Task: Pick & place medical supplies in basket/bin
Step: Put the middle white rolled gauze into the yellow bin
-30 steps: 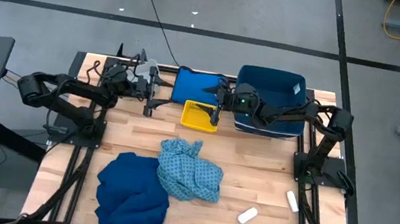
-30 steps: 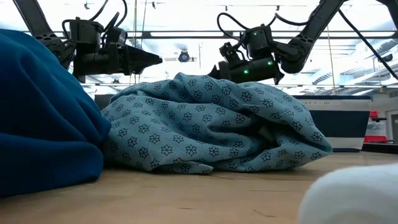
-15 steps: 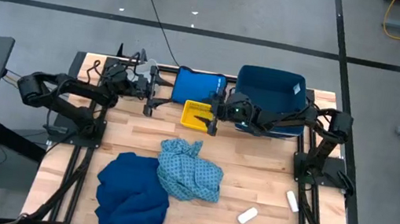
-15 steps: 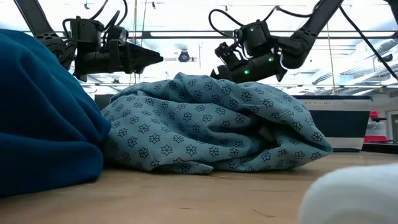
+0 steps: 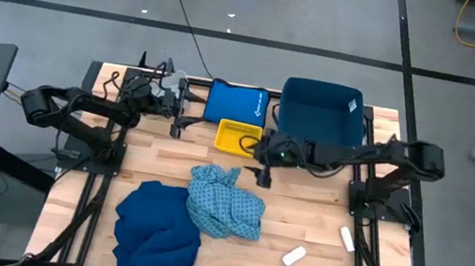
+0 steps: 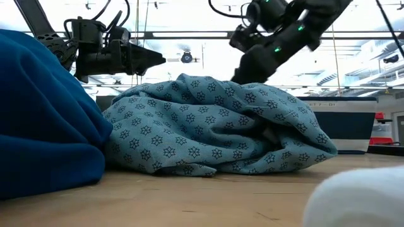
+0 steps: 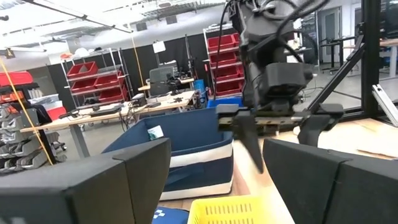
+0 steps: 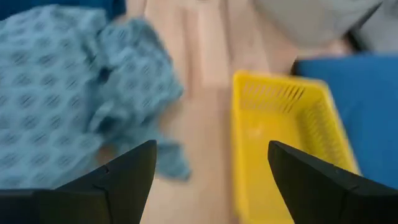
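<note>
I have the right gripper [image 5: 263,162] hanging above the bare wood between the yellow basket [image 5: 239,137] and the patterned light-blue cloth [image 5: 224,201], jaws spread wide and holding nothing; its wrist view shows the cloth [image 8: 68,93] to one side of the open fingers and the basket [image 8: 283,140] to the other. The cloth lies just ahead of the jaws, toward the table's front edge, bunched in a heap with no clear long axis, its near tuft closest to me. The right arm is clearly nearer; the left gripper [image 5: 186,113] waits at the back by the blue pouch [image 5: 234,104], jaws open and empty too. The dark-blue cloth [image 5: 155,230] and three white rolls [image 5: 295,255] sit farther forward. The navy bin [image 5: 319,115] stands behind.
</note>
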Robot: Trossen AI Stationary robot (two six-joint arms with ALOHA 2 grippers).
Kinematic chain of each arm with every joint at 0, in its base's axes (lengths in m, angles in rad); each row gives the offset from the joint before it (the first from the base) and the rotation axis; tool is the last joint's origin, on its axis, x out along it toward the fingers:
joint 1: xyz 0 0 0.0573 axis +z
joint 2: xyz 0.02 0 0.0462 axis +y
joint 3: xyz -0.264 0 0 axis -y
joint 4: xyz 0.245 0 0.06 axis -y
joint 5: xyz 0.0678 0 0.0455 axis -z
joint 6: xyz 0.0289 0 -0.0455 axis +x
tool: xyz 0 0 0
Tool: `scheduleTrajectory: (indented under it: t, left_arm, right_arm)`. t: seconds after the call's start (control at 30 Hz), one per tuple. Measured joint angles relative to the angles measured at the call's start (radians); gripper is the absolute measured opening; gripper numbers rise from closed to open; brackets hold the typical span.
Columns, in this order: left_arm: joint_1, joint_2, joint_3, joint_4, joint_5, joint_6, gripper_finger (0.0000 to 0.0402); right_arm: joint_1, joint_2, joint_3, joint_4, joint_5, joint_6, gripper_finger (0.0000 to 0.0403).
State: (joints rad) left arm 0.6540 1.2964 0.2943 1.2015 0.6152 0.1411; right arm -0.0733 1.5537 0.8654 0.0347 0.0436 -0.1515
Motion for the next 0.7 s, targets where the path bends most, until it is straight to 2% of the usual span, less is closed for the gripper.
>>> scheduleTrajectory:
  t: [0.23, 0.5, 0.7]
  left_arm:
    - [0.000, 0.001, 0.000, -0.026, 0.014, 0.000, 0.0259]
    - [0.000, 0.001, 0.000, -0.041, 0.026, -0.029, 0.0259]
    - [0.000, 0.001, 0.000, -0.048, 0.041, -0.028, 0.0259]
  right_arm:
    - [0.159, -0.077, 0.000, -0.253, 0.038, 0.187, 0.0315]
    - [0.338, -0.079, 0.000, -0.399, 0.042, 0.383, 0.0315]
    - [0.438, -0.078, 0.072, -0.613, 0.054, 0.478, 0.0315]
